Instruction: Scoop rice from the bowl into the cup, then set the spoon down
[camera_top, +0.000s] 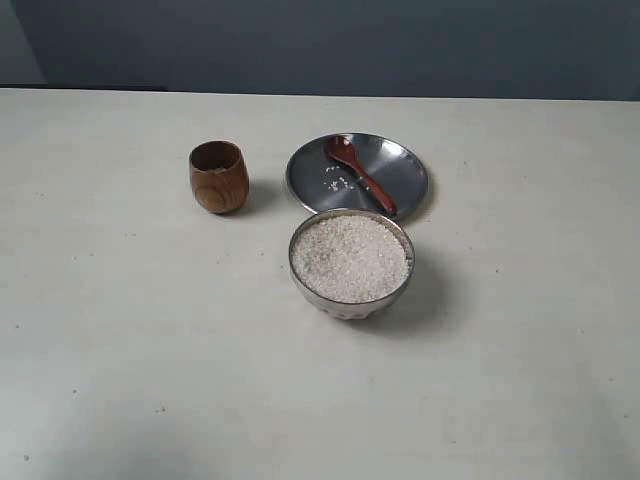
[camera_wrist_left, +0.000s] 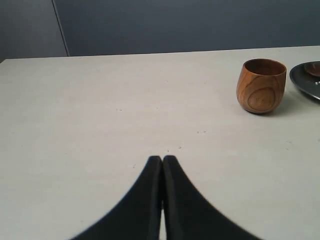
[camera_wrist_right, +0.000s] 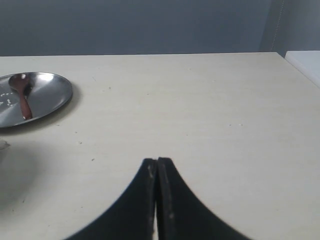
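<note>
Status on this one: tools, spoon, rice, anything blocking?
Left tool shut, empty; right tool shut, empty. Spoon lying on plate; bowl full of rice. Cup upright, nothing blocking.

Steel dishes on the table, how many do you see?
2: the bowl, full of rice, nearest the exterior camera, and the flat plate just behind it, holding the spoon. None seems hidden.

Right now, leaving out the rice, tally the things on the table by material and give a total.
Wood: 2 (cup, spoon)
Steel: 2 (bowl, plate)
Total: 4
</note>
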